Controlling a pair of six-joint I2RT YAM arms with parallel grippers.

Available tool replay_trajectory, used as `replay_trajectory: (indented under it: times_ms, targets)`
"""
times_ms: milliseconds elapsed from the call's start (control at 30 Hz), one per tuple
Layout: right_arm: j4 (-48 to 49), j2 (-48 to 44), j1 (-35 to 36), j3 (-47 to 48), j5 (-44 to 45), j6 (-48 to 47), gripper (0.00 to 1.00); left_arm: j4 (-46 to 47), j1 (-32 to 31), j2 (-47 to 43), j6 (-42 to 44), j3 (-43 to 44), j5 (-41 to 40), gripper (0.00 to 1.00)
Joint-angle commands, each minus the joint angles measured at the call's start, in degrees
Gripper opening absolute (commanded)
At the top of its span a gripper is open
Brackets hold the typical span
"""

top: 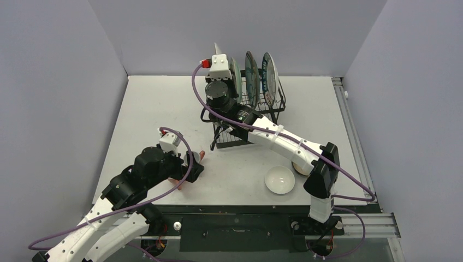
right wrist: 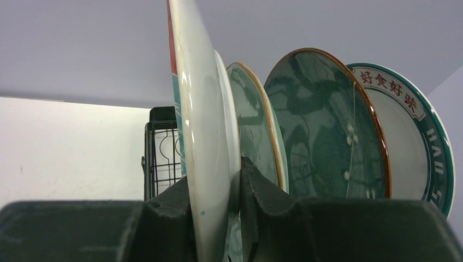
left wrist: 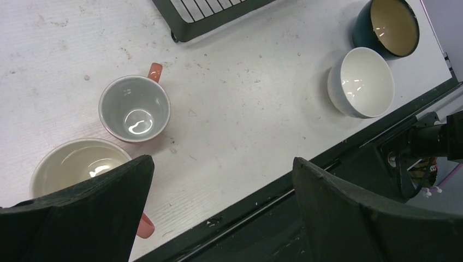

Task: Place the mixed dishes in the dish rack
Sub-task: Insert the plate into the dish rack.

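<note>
Pinching a plate (right wrist: 205, 136) by its rim, right jaws stand beside racked plates (right wrist: 327, 125) (left jaws gape over mugs (left wrist: 135, 109)).

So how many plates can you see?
4. The red-and-white plate is pinched in the right gripper; the nearer teal plate, farther teal plate and lettered plate stand beside it in the dish rack. Others may hide behind.

Bare surface (left wrist: 245, 109) lay open between pink mug (left wrist: 134, 108) and white bowl (left wrist: 364, 82); three upright plates (right wrist: 327, 125) crowded the rack (right wrist: 161, 158) beside the clamped plate (right wrist: 205, 136).
</note>
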Motion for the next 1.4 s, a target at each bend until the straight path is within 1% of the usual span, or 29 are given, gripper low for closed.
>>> replay_trajectory:
  times_ms: [0,700,1367]
  targets:
    - [8.3,-3.4,-0.5,2.8,0.6,1.3,0.00,3.4,0.6,0.1,0.7,0.2,1.0,0.96]
    - [7.9,-4.3,-0.4,-2.2,0.8,3.7,0.00,3.5,1.2,0.1,0.7,0.2,1.4,0.96]
    - [4.2,-6.3,0.3,-5.4,1.4,10.9,0.00,3.5,1.3,-0.2,0.7,0.2,1.6,0.96]
